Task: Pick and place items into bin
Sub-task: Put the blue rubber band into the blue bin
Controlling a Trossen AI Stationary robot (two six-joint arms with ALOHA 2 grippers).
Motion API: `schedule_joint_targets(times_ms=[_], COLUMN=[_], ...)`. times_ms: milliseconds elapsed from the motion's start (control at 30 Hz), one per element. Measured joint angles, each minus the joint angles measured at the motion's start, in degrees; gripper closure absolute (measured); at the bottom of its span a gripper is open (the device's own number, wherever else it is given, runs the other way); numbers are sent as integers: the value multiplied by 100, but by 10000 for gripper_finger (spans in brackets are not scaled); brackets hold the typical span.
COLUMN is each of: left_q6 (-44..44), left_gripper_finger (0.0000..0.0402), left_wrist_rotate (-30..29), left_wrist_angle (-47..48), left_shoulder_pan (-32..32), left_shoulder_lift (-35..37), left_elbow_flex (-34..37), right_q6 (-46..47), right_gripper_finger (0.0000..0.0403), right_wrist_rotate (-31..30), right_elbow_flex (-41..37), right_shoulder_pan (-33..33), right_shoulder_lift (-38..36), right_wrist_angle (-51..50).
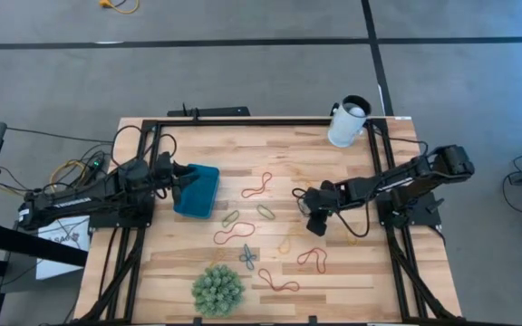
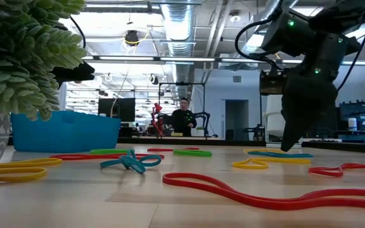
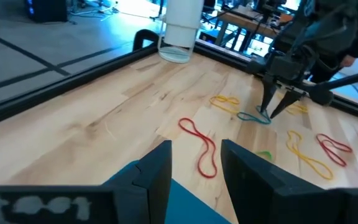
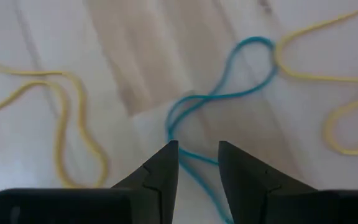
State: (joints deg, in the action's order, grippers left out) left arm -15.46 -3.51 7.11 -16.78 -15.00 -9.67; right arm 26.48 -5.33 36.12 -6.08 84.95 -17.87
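High view: two dark arms are reaching inward over a pale wooden table [image 1: 352, 272] scattered with thin coloured rubber-band loops. The left gripper [image 1: 181, 179] is hovering at the near edge of the teal-blue bin [image 1: 199, 190], which is sitting just beyond its fingertips. Its own wrist camera is showing the two fingers parted with a clear gap and nothing between them, the blue rim of the bin directly below them, and a red loop [image 3: 202, 146] lying on the wood a little way ahead.

The right gripper [image 1: 316, 224] is pointing down at the table, well apart from the bin. Its wrist camera is showing the gripper [image 4: 197, 163] with fingers released, spread slightly, and a blue loop [image 4: 219, 93] lying flat on the wood, running between and just ahead of the fingertips; nothing is being grasped. Yellow loops [image 4: 73, 118] are lying on either side of the blue one. From table level, the same fingers are tapering down to a point just above, or touching, the wood; contact cannot be told.

Between the two grippers, more red [image 1: 256, 186], green [image 1: 266, 211] and yellow [image 1: 285, 243] loops are lying loose on the table. A green potted plant [image 1: 217, 290] is resting near the front edge, and a white cup [image 1: 347, 122] is standing beyond the right gripper at the far edge.
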Motion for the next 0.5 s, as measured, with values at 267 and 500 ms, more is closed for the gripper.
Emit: schedule_joint_targets(times_ms=[267,500], left_q6=[-219,-232], left_gripper_finger=[274,274], left_wrist_rotate=[-190,-218], left_wrist_angle=[-11,-11], left_shoulder_pan=[-2,-2], left_shoulder_lift=[2,2], left_elbow_flex=[0,2], right_q6=[1,0], right_gripper_finger=[294,294], right_wrist_rotate=[-56,-61], right_elbow_flex=[2,2], right_shoulder_pan=[-89,-260], right_shoulder_lift=[66,66], right_wrist_angle=[152,428])
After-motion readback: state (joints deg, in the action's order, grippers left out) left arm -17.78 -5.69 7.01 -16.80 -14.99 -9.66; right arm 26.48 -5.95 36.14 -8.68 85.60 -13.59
